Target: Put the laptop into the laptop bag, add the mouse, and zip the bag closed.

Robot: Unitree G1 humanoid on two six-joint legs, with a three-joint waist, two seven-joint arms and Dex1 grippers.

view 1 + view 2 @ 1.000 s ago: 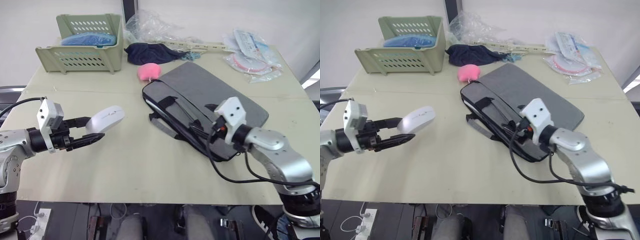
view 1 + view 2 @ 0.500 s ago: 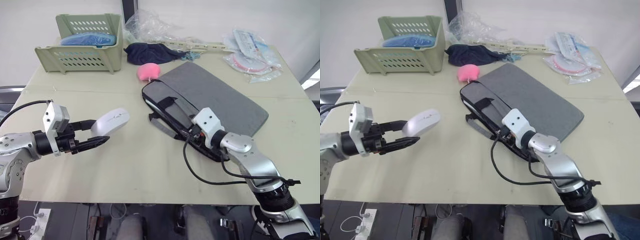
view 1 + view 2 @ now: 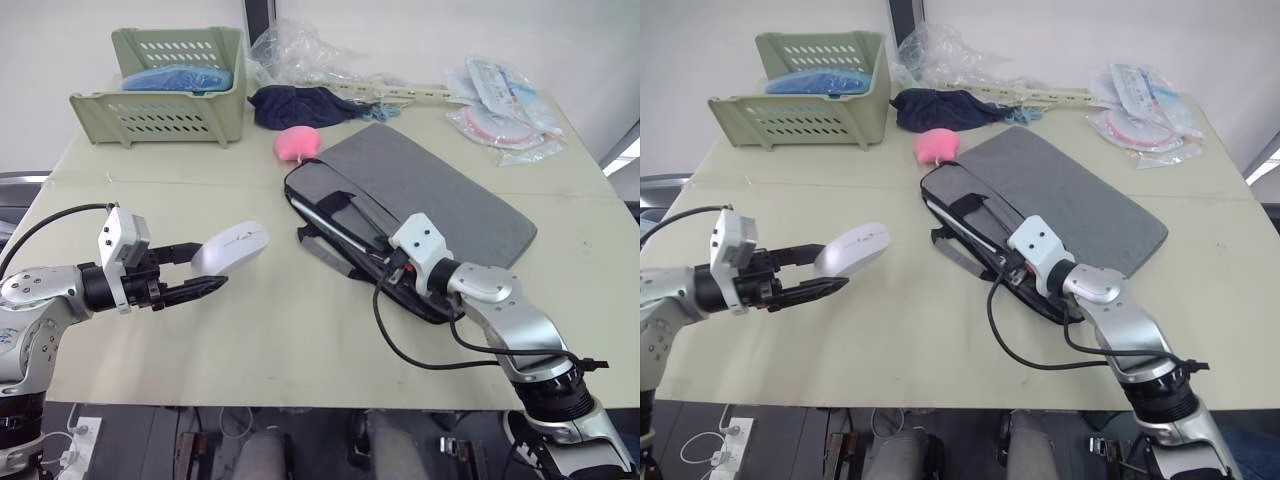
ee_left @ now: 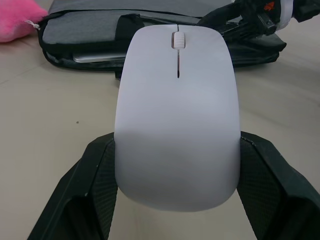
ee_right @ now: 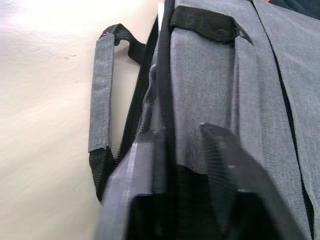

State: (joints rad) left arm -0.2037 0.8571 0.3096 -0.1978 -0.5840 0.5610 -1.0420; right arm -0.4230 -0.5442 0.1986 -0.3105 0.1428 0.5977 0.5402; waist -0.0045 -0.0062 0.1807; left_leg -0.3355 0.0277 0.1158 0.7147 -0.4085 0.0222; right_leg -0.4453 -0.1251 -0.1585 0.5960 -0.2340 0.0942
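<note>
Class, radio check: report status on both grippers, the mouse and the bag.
Left gripper shut on mouse, above table. Right gripper pinching laptop bag upper flap at its open edge. Laptop inside. Zip open.

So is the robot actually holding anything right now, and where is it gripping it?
Yes. The left gripper holds the mouse by its two sides near the rear. The right gripper pinches the laptop bag's top fabric layer at the open edge.
</note>
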